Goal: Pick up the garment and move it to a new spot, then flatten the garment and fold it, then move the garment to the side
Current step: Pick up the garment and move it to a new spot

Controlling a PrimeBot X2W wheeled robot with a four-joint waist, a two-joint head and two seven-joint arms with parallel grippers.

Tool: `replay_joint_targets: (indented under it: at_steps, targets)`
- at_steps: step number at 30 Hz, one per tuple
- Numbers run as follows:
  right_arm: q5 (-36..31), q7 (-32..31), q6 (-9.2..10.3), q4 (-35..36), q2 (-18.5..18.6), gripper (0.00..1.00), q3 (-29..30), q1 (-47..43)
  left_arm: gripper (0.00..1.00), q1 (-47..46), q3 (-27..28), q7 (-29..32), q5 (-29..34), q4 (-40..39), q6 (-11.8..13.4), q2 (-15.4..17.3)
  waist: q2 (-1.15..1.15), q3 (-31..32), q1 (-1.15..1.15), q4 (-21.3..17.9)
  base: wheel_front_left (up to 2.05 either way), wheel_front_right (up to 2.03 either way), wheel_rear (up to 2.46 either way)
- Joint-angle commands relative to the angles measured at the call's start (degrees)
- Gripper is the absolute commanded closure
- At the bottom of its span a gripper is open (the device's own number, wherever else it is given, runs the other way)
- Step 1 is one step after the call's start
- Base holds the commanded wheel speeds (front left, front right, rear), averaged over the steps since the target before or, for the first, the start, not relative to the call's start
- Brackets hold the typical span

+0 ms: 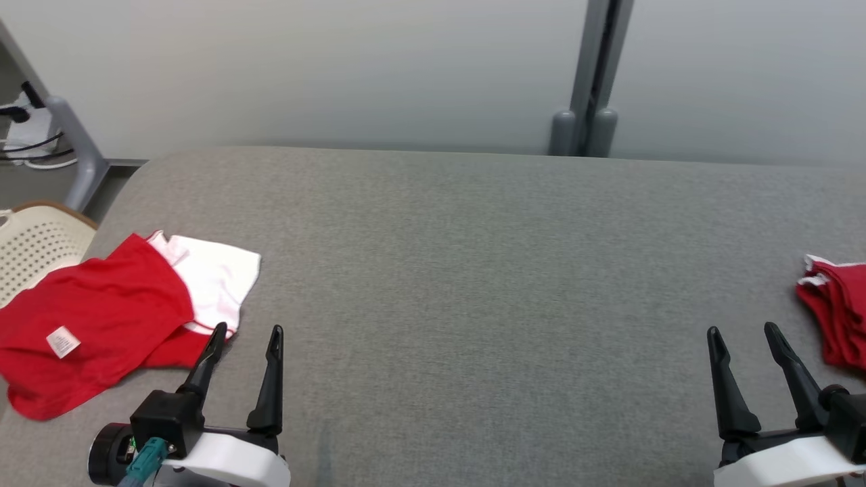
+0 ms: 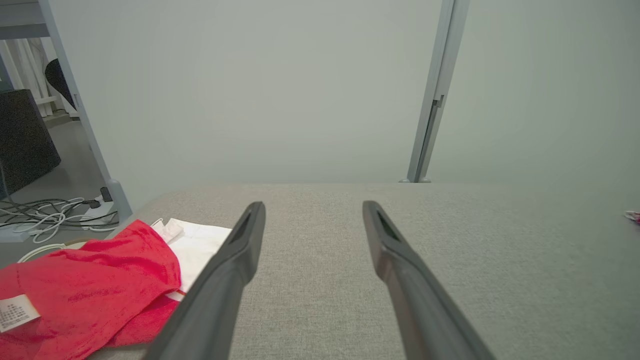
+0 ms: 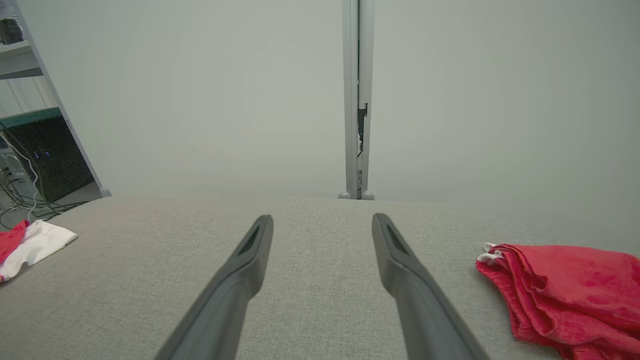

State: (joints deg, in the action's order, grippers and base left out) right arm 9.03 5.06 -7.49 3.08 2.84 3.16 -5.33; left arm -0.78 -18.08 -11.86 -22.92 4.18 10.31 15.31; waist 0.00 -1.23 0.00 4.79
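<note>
Crumpled red-and-white cotton garment (image 1: 101,318) sits at the grey fabric worktop's (image 1: 473,270) left edge; left gripper (image 1: 247,338) and right gripper (image 1: 744,336) both spread wide, empty.

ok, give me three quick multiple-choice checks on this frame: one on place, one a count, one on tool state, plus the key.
1. On the table, where does the loose red-and-white garment lie?
A. the middle
B. the left end, by the left tool
C. the right edge

2. How many separate heaps of cloth are on the table?
A. one
B. three
C. two

3. How do the tools stand?
A. both open, holding nothing
B. left shut on cloth
C. right shut on cloth

Key: 1 B, it is spread at the left end in the head view. 2 C, the loose garment plus a folded red pile at the right. 3 A, the fingers of the left tool and right tool stand apart over bare table.
</note>
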Motion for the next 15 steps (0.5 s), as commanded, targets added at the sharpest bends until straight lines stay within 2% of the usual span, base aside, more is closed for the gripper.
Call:
replay_joint_targets:
  at_steps: [1,9,15]
  targets:
    - [-0.4,-0.3,-0.01,1.0,0.2,0.00,0.1,-0.4,0.00,-1.0,0.4,-0.4,-0.4,0.1,0.2,0.3,0.00,-0.1,0.00,4.1,0.00,0.00,0.00]
    - [-0.5,-1.3,-0.01,1.6,0.2,0.00,-1.3,-0.8,0.00,-0.1,1.3,-0.9,-1.3,0.2,0.3,0.6,0.00,1.6,0.00,13.4,0.00,0.00,0.00]
    - [-1.1,-2.1,-0.01,2.0,0.2,0.00,-2.7,-0.2,0.00,0.5,2.0,-1.2,-1.9,0.6,0.6,1.0,0.00,2.4,0.00,17.5,0.00,0.00,0.00]
